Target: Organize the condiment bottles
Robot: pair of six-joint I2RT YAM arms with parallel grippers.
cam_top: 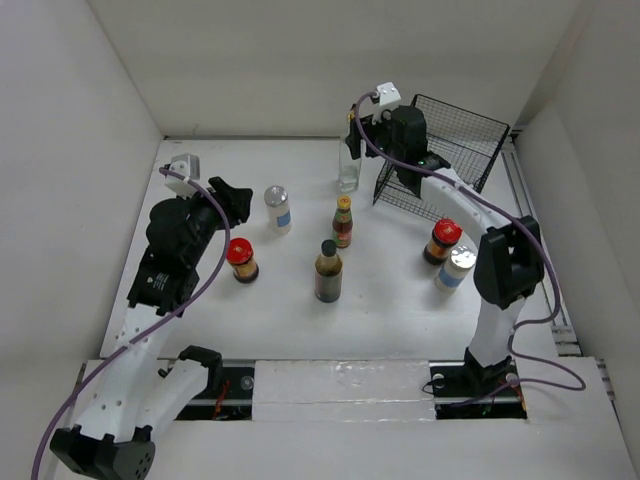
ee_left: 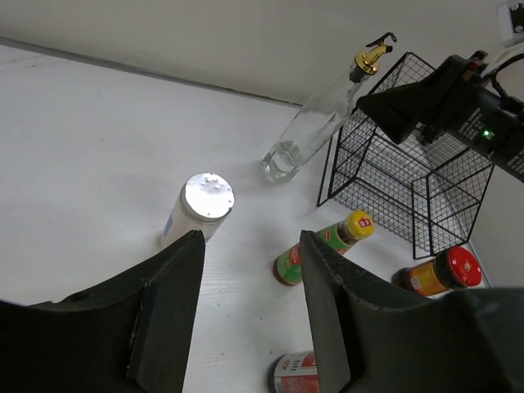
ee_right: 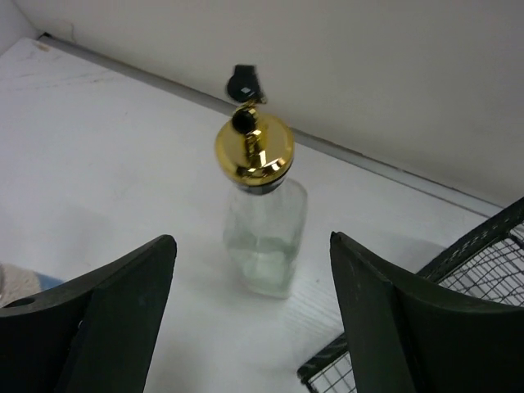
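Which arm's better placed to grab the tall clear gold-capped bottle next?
Right. The right gripper hovers open by the top of the tall clear gold-capped bottle, which sits centred between its fingers in the wrist view. The left gripper is farther off, by the white shaker.

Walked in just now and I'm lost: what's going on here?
Condiment bottles are being sorted on a white table. The right hand is open and lined up on the gold-capped bottle beside the basket, not gripping it. The left hand, also open and empty, hovers by a shaker. Every bottle stands on the table; the basket holds none.
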